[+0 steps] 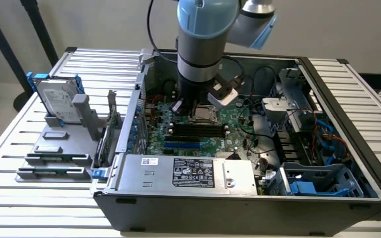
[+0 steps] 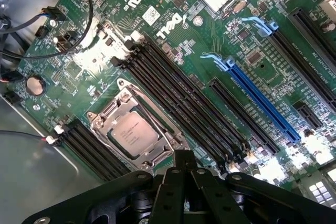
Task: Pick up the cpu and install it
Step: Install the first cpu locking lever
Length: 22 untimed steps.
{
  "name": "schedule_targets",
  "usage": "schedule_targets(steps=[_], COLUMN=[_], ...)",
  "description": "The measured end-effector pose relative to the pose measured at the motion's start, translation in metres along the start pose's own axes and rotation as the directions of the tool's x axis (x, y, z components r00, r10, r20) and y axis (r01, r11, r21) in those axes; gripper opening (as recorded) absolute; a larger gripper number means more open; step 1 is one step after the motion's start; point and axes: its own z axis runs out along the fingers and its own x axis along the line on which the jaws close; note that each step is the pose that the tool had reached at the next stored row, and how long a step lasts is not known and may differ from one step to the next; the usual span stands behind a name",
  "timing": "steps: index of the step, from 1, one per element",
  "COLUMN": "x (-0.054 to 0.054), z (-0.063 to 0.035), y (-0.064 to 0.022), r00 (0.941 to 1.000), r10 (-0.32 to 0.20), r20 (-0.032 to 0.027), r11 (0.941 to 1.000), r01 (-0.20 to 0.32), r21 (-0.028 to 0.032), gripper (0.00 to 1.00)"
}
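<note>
The cpu [image 2: 134, 134], a small square chip with a silver-grey top, lies flat in the metal socket frame [image 2: 107, 121] on the green motherboard [image 2: 173, 30]. In the exterior view the cpu [image 1: 208, 114] sits in the middle of the board inside the open computer case. My gripper [image 2: 184, 157] hovers above the board just beside the socket, its black fingers pressed together with nothing between them. From outside, the gripper [image 1: 192, 113] hangs straight down from the arm, next to the chip and apart from it.
Black memory slots [image 2: 178, 93] and a blue expansion slot [image 2: 262, 103] run beside the socket. Case walls [image 1: 131, 124], a power supply [image 1: 190, 173] and drive cages [image 1: 316, 183] ring the board. A hard drive in a blue bracket [image 1: 58, 101] and grey tray blocks [image 1: 55, 166] stand outside on the exterior view's left.
</note>
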Motion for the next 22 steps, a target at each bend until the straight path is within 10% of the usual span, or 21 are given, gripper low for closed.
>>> schedule_targets(steps=[22], x=[-0.009], z=[0.0160], y=[-0.0065], r00=[1.0000], r10=[-0.009], r20=[-0.0031], r11=[1.0000], r01=[0.009], r21=[-0.0034], gripper=[0.11])
